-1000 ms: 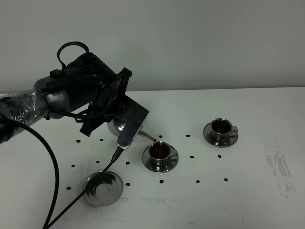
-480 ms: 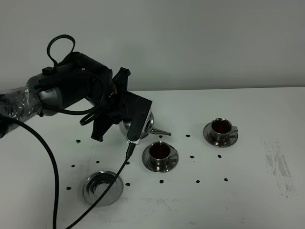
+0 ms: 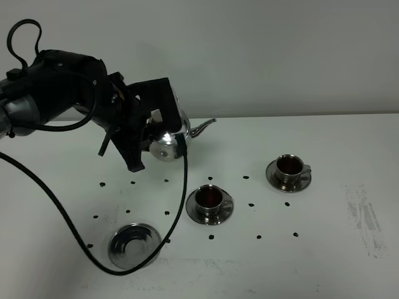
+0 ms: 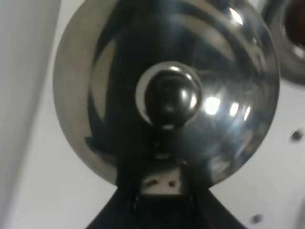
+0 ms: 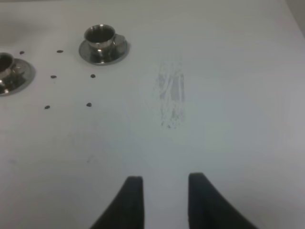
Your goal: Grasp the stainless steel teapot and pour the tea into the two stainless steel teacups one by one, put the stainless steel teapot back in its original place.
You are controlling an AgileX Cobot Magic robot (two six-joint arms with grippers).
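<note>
Gripping the upright teapot [image 3: 167, 138], the left claw [image 3: 149, 128] aims its spout rightward.

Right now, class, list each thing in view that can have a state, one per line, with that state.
Teapot: lifted off the table, roughly level, lid on.
Near teacup: upright on its saucer, holding tea.
Far teacup: upright on its saucer, holding tea.
Steel dish: bare.
Left gripper: shut on teapot.
Right gripper: holding nothing.

The white tabletop [image 3: 324, 156] carried small dark dots [image 3: 251, 204] scattered over its middle and a grey scuff mark [image 3: 365, 218] near its right edge. Behind the tabletop stood a plain pale grey wall [image 3: 280, 56], evenly lit.
</note>
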